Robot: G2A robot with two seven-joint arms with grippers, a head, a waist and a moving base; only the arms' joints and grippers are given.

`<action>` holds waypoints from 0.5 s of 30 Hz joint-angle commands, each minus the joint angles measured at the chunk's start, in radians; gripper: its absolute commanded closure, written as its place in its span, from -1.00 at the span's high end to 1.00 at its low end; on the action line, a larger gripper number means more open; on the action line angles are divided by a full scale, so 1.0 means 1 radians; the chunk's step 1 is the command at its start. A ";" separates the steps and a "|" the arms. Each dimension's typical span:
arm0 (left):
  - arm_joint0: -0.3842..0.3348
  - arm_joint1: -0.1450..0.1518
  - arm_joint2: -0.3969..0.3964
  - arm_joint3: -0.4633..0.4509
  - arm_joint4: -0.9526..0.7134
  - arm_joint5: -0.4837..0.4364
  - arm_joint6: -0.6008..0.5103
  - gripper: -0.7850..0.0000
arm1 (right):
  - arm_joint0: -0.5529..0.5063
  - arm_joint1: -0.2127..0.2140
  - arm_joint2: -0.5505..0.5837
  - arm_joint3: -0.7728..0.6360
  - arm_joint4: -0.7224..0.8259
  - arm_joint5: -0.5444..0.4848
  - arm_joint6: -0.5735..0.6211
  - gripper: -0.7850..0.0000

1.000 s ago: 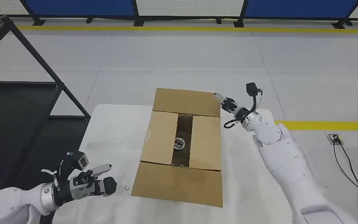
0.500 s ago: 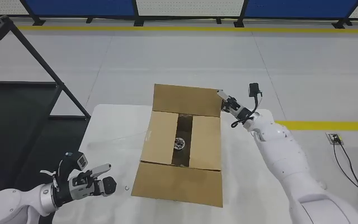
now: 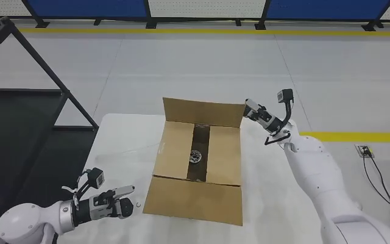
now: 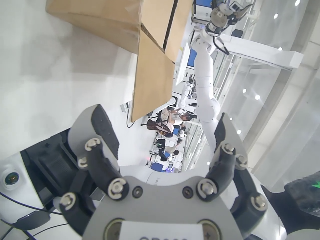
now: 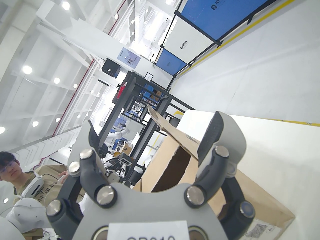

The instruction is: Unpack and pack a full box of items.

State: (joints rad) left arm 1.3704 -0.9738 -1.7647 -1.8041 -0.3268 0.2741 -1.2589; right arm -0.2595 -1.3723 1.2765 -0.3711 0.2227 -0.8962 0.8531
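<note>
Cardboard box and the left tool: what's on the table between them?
Top view: between left tool and cardboard box, white table with one tiny mark, too small to identify.

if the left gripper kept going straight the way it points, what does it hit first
Probably the near flap of the cardboard box: the open left gripper points at its edge across the table. Height is unclear, so it might pass under and meet the box's side instead.

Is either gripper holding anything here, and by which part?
Nothing is held. The left gripper is open and empty. The right gripper is open at the far flap's corner, not pinching it.
</note>
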 commanded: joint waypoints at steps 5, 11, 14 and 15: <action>-0.016 0.001 0.087 -0.016 0.030 0.003 0.041 1.00 | -0.034 0.010 -0.007 -0.084 -0.013 -0.030 0.036 1.00; -0.023 0.000 0.117 -0.023 -0.008 -0.004 0.085 1.00 | -0.075 0.023 -0.020 -0.183 -0.070 -0.020 0.031 1.00; -0.019 0.000 0.108 -0.031 -0.051 -0.010 0.110 1.00 | -0.100 0.031 -0.024 -0.240 -0.102 -0.005 0.025 1.00; -0.018 -0.001 0.104 -0.033 -0.066 -0.012 0.121 1.00 | -0.109 0.034 -0.023 -0.260 -0.111 0.002 0.024 1.00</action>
State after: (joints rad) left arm 1.3510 -0.9742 -1.6554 -1.8342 -0.3733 0.2648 -1.1508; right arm -0.3586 -1.3415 1.2531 -0.6076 0.1221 -0.9022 0.8780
